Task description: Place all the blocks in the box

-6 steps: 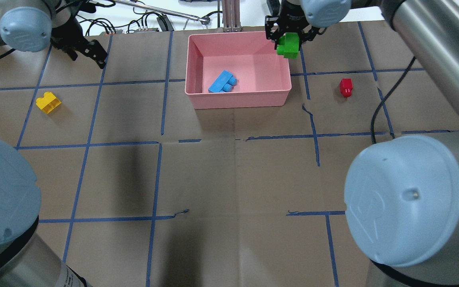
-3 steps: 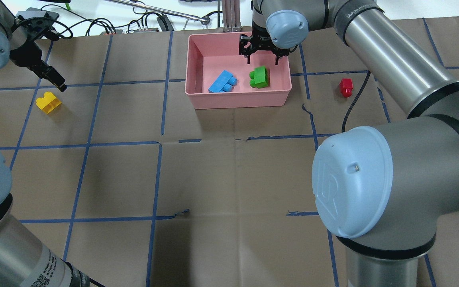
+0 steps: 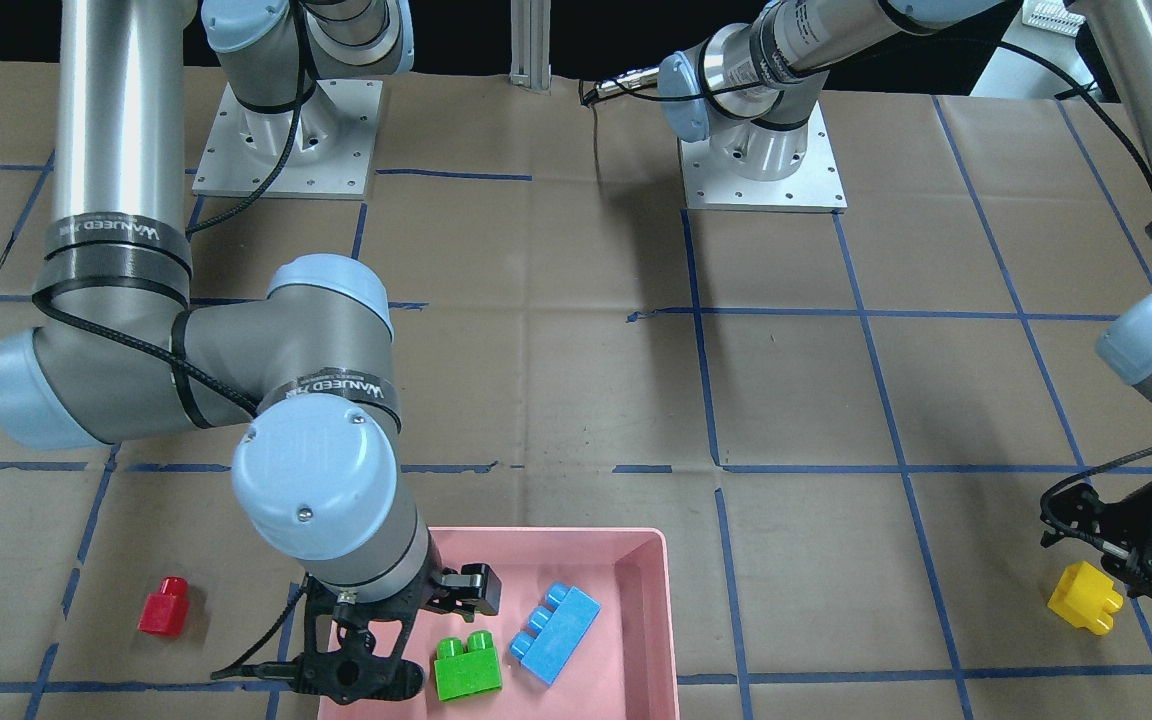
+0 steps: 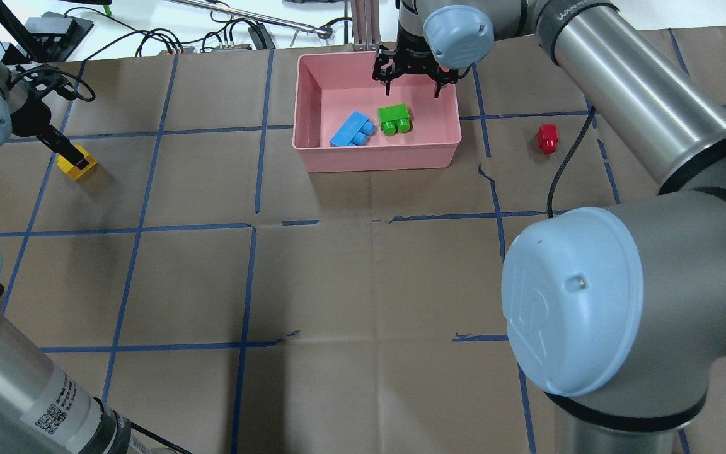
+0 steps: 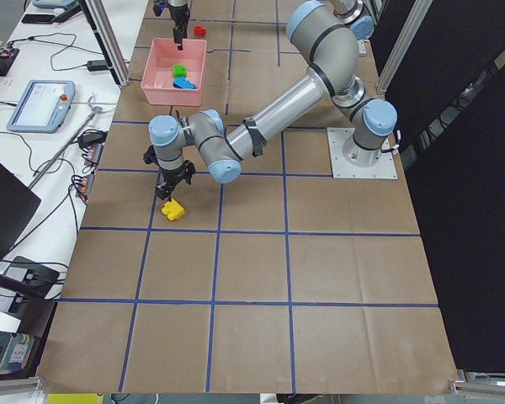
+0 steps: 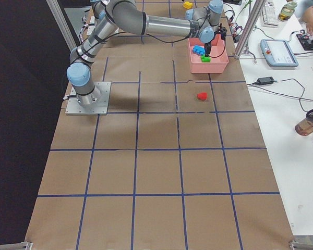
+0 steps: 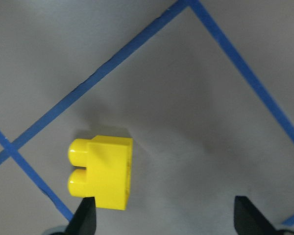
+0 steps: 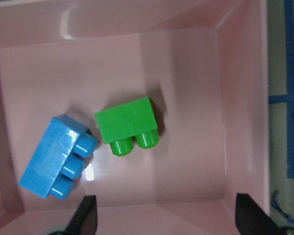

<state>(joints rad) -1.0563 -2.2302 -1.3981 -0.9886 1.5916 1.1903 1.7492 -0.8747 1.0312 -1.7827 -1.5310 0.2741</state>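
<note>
The pink box (image 4: 375,161) stands at the table's far middle. The green brick (image 4: 394,118) and the light-blue brick (image 4: 351,130) lie in it side by side, as the right wrist view shows the green (image 8: 130,126) and the blue (image 8: 59,156). My right gripper (image 4: 411,94) hangs open and empty over the box's far right part. The red brick (image 4: 547,138) lies on the table to the right of the box. My left gripper (image 4: 70,151) is open, low over the yellow brick (image 7: 102,171), which lies by one fingertip (image 7: 85,220), not between the jaws.
Brown paper with a blue tape grid (image 4: 256,224) covers the table. An aluminium post (image 4: 366,25) and cables (image 4: 212,38) sit just behind the box. A tablet (image 6: 279,52) lies on the side bench beyond the table's edge.
The right gripper carried the green brick from the box's right rim over the box and let it go; the brick now lies inside. The left gripper came down to the yellow brick.
</note>
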